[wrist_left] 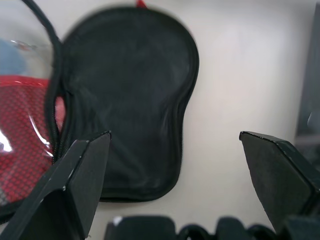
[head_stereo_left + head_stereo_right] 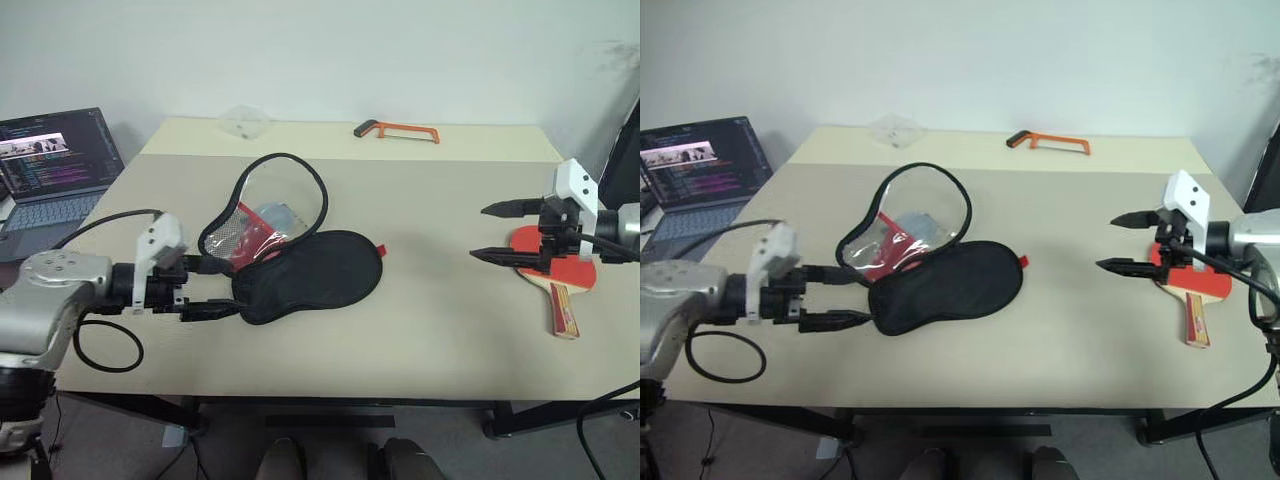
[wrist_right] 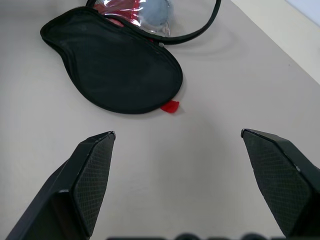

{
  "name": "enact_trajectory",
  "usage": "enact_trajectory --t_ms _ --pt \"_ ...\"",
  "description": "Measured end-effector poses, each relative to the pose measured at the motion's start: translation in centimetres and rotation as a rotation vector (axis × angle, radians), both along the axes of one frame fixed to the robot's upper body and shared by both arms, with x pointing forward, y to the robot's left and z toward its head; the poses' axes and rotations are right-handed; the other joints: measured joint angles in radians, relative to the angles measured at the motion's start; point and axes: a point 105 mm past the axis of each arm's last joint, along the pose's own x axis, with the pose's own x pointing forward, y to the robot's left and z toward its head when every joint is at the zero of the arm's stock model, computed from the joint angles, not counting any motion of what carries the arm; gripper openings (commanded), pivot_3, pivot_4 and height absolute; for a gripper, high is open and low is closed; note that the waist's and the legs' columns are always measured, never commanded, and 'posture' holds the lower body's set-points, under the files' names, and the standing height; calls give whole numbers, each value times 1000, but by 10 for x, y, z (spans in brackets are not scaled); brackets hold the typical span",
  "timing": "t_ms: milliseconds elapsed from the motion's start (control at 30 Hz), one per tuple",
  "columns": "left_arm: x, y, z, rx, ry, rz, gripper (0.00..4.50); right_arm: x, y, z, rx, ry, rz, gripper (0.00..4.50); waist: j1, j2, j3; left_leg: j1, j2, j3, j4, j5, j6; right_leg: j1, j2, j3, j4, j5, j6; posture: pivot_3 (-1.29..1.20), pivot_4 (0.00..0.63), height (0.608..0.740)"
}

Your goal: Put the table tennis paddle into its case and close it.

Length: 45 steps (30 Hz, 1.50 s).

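1. Left hand (image 2: 222, 288) is spread wide and empty; the case (image 2: 310, 275) lies unzipped on the counter (image 2: 430, 330) just past its fingertips.
2. Right hand (image 2: 492, 232) is spread wide and empty; the paddle (image 2: 560, 280) lies beneath and behind it.

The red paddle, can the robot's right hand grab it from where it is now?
Probably yes. The right gripper hangs open right above the table tennis paddle, which lies flat on the table with nothing on it.

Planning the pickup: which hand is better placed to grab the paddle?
Probably the right. The right hand hangs open just above the paddle at the table's right side; the left hand is open at the case, far across the table.
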Motion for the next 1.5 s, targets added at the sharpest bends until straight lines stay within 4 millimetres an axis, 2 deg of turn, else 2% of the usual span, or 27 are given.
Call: enact_trajectory --t_ms 67,133,367,567,733,867,1067,1200,1233,1300,1500 --pt "21 0 -9 43 -54 38 4500 0 0 -2 5 -1 -9 4451 5 0 0 0 0 -1 1 0 0 0 1 0 0 0 0 0 150 740" --pt "32 -5 -20 55 -60 46 4500 -1 1 -7 3 5 -11 4451 8 0 0 -1 0 0 2 0 0 0 1 0 0 1 1 0 150 740" --pt "25 -35 -50 -10 56 -70 4500 -4 -3 -10 8 9 -39 4451 4 0 0 -3 0 -1 3 0 0 -1 1 0 1 1 1 0 150 740" --pt "19 -37 -59 -17 102 -84 4500 -7 -3 -6 -3 4 -48 4451 2 0 0 -3 0 -2 5 0 0 0 1 0 1 2 2 0 150 740" --pt "23 -41 -72 69 68 -83 4500 -9 -2 -8 -2 12 -52 4451 3 0 0 -3 0 -2 7 0 0 1 0 0 1 2 3 0 150 740" --pt "30 -48 -75 83 25 -51 3568 -10 -1 -9 7 14 -51 4500 4 0 0 0 0 -2 7 0 1 5 0 0 1 3 4 0 150 740" --pt "34 -61 -80 79 16 -30 1548 -11 -1 -9 9 17 -55 4500 11 5 -3 4 -2 -3 8 2 3 9 -1 0 1 2 10 0 150 740" --pt "50 -77 -79 12 10 105 200 -10 0 -8 10 15 -55 4500 24 5 -3 3 -3 -2 10 5 7 11 -3 -2 0 5 10 0 150 740" --pt "55 -82 -79 -13 15 147 37 -10 0 -7 10 13 -55 4500 25 5 -3 3 -3 -2 10 6 8 11 -4 -2 -2 6 9 0 150 740" --pt "64 -93 -78 -66 25 238 37 -10 0 -7 10 11 -55 4500 25 5 -3 3 -5 -1 10 7 10 12 -6 -1 -3 7 10 0 150 740" --pt "72 -151 -76 -198 59 338 37 -10 3 -5 6 7 -43 4500 24 5 -3 0 -5 -1 10 7 11 13 -6 -1 -13 14 19 0 150 740"
